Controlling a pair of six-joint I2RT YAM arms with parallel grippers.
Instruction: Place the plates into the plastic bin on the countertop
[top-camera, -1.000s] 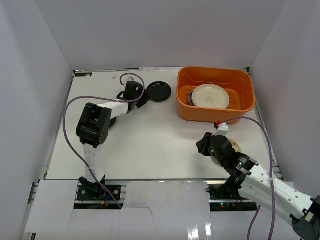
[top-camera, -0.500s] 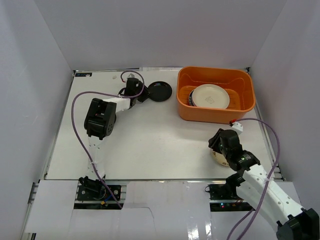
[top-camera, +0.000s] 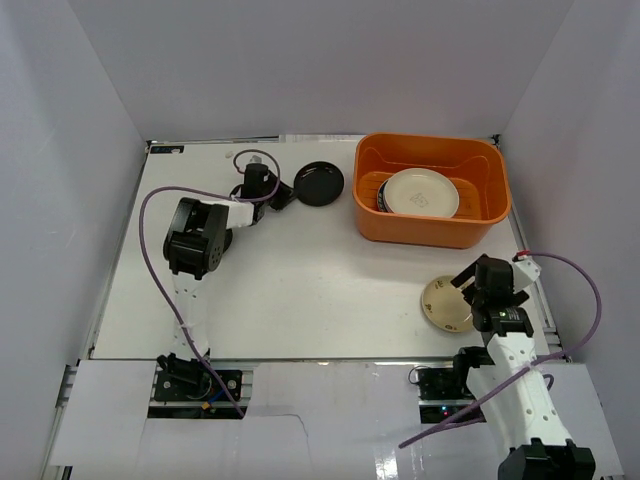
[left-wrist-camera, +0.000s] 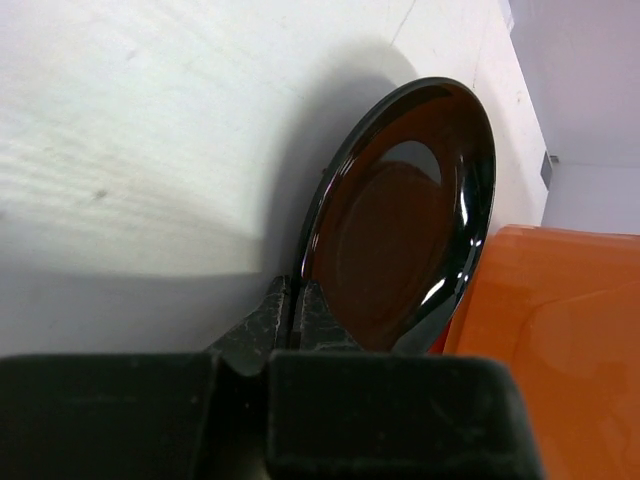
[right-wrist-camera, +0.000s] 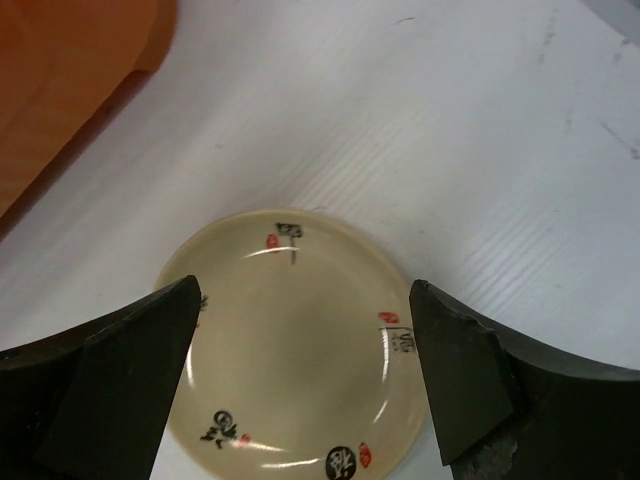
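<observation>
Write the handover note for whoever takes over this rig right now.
Left gripper: shut on the near rim of the black plate, at the far side of the table.
Right gripper: open, facing the cream plate, which lies flat at the front right; holding nothing.
Bin: far right, holding a white plate atop a dark plate.
Done: the plates in the bin.
Left: black plate and cream plate.

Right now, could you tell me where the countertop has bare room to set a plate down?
The broad middle of the countertop is bare, between the left arm, the orange bin and the cream plate. Crowded: around the black plate and left pincer.
</observation>
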